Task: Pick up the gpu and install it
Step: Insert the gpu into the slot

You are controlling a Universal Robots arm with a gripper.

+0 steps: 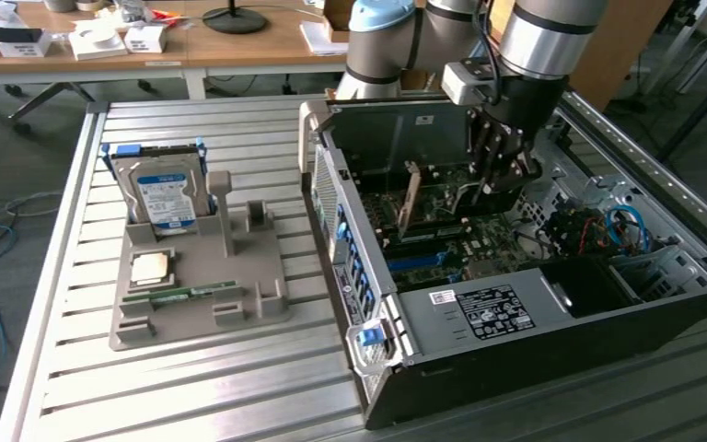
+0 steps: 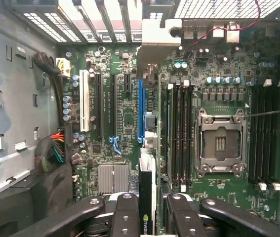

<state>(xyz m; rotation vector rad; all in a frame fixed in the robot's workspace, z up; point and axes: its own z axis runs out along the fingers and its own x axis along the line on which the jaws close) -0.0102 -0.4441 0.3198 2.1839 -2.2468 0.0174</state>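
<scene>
Exterior view, starting at its left: on the worktop (image 1: 206,387) sits the grey holder (image 1: 255,304), and it's doing its job. The drive (image 1: 165,198) is propped on edge in a cradle, the chip (image 1: 151,267) lies flat in a recess and the memory stick (image 1: 181,294) rests in a groove, each part offered so fingers can get at an edge. Moving right, the case (image 1: 550,313) lies on its side with the cover off and the board (image 1: 452,239) facing up, which is what lets an arm come straight down from above. And there's the action: the gpu (image 1: 411,196) is inside the case, stood on edge over the board, its pale bracket towards the rear panel (image 1: 327,184) at the exterior view's left, with the end effector (image 1: 507,170) reaching down onto it from the top. Over to the wrist view, looking straight down the fingers (image 2: 125,215): they're drawn in narrow and clamped on the gpu (image 2: 146,197), one on each face, the card seen edge-on between them. A grip by the upper edge leaves the contact edge free underneath, I reckon. The card runs just beside the blue slot (image 2: 140,108), with its bracket (image 2: 157,37) near the row of rear openings, so the line-up looks deliberate: connector to slot, bracket to its gap. Whether it's seated or hovering just above, I can't tell from here. Beyond the memory slots, the socket (image 2: 221,143) sits bare, well apart from the card.
</scene>
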